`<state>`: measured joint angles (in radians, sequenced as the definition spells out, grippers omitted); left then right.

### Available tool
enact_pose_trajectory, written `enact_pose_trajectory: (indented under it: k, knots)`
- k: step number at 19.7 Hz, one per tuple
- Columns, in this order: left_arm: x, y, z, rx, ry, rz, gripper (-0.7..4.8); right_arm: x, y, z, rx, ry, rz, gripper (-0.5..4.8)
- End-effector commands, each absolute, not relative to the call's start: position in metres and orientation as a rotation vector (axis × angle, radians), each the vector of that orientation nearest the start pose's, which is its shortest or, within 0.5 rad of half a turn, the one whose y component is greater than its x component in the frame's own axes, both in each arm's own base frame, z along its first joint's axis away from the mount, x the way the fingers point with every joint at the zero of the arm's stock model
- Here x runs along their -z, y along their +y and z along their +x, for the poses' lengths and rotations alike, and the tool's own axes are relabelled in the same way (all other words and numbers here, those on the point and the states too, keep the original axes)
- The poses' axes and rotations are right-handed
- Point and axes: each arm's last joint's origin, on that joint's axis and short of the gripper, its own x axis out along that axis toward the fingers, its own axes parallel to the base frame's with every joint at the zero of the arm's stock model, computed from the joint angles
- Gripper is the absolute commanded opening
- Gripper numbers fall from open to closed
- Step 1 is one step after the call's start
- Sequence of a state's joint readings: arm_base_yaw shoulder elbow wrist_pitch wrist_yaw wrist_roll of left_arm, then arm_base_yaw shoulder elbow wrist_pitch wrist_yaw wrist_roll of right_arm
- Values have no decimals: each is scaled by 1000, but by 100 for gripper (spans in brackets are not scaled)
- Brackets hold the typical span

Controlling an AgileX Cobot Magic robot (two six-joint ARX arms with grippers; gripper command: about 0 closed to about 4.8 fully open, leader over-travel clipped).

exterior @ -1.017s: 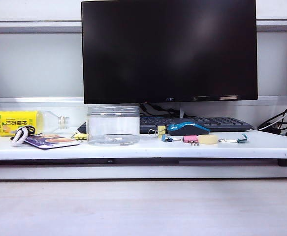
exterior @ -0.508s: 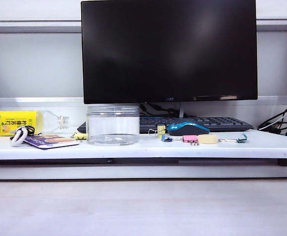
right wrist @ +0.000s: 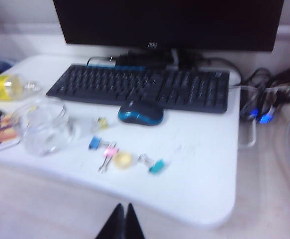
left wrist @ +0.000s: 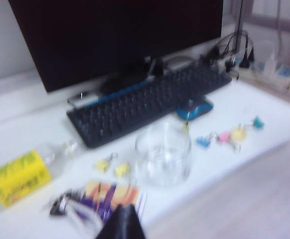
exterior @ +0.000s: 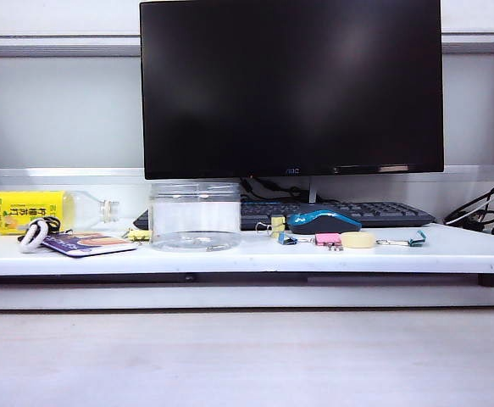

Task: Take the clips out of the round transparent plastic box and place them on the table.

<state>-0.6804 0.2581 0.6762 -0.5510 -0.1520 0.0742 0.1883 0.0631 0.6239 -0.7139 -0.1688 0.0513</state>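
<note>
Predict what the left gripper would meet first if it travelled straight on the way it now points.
Probably the monitor, after the shut left gripper passes over the purple card and the round transparent plastic box; the blurred view leaves depth unclear.

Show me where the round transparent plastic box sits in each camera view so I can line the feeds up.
Exterior view: the round transparent plastic box stands left of centre on the white table, below the monitor's left corner.
Left wrist view: box near the table's front edge, in front of the keyboard.
Right wrist view: box at the table's end nearest the yellow-labelled bottle.
Shared landmark: the blue mouse, between box and coloured clips.
</note>
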Motion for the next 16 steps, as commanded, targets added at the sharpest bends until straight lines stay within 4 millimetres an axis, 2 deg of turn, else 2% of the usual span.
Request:
enact_pose_trajectory:
  k: [1,4,5,9,16]
  knots:
    - [-311,-38,54,532,43,105,16,-285,11,32,-346,118,51,-5]
    - [-298,-47,62,578,-3,85,14,-277,13,42,-342,101,100,-6]
    - [-293,-49,65,591,-13,81,-8,-274,13,45,-341,97,127,-6]
    - [-268,-58,76,593,-65,87,-6,-263,16,59,-346,37,216,-5]
    - [-232,-65,85,585,-65,88,-6,-232,19,76,-342,40,216,-6]
